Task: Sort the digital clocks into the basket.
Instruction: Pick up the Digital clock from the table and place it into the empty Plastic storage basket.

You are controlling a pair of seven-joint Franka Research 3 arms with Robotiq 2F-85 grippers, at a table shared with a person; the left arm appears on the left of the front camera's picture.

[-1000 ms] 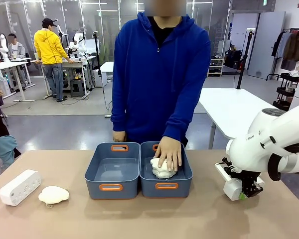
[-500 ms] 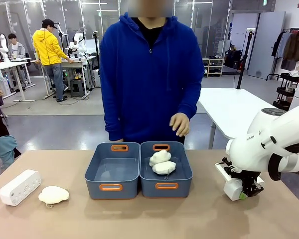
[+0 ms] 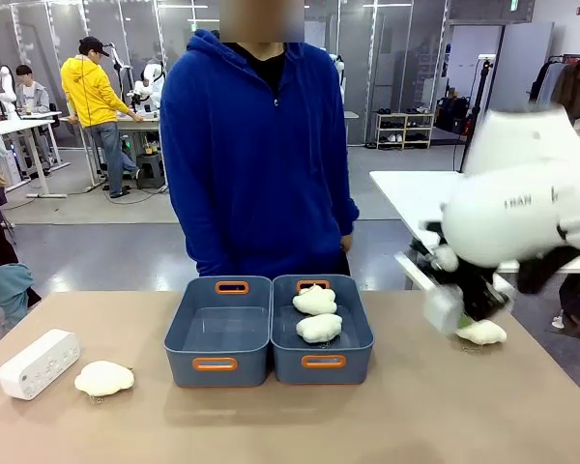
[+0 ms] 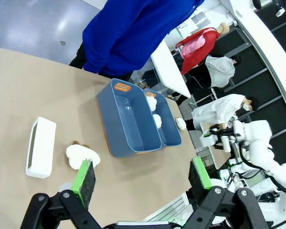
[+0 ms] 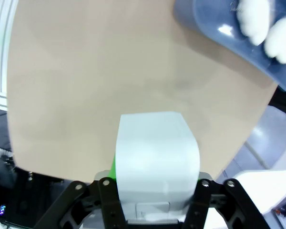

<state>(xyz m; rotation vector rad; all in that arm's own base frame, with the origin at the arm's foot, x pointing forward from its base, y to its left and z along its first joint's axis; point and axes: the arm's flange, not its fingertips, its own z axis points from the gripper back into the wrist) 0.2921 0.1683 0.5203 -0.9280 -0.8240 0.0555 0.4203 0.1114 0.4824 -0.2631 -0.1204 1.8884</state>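
Status, left to right. Your first digital clock (image 3: 39,363), a white rounded-corner rectangular plastic box, lies on the tan table (image 3: 271,425) at the far left edge. Its long axis runs from near-left to far-right in the front view, with the dotted face turned toward the robot's side. A puffy cream cloud-shaped soft item (image 3: 103,377) sits just beside its right end; you cannot tell whether they touch.

Your left gripper (image 4: 142,175) hangs above that corner with its green pads (image 4: 83,177) spread wide and nothing between them. From that wrist camera the first clock shows side-on.

Mid-table, two blue-grey rectangular plastic bins with orange-rimmed handle slots stand touching side by side, long axes running toward the person in the blue hoodie (image 3: 256,155). Two more cream cloud items (image 3: 318,314) lie in the right basket (image 3: 353,353), not in the left basket (image 3: 179,348).

Far right, your right gripper (image 5: 156,186) is off the table and clamped on the second digital clock (image 5: 155,143), same white box. Its long axis runs across the fingers, one end facing the front camera. The front view is motion-blurred there, so the tilt is unclear. A fourth cream cloud item (image 3: 481,332) lies on the table under that gripper.
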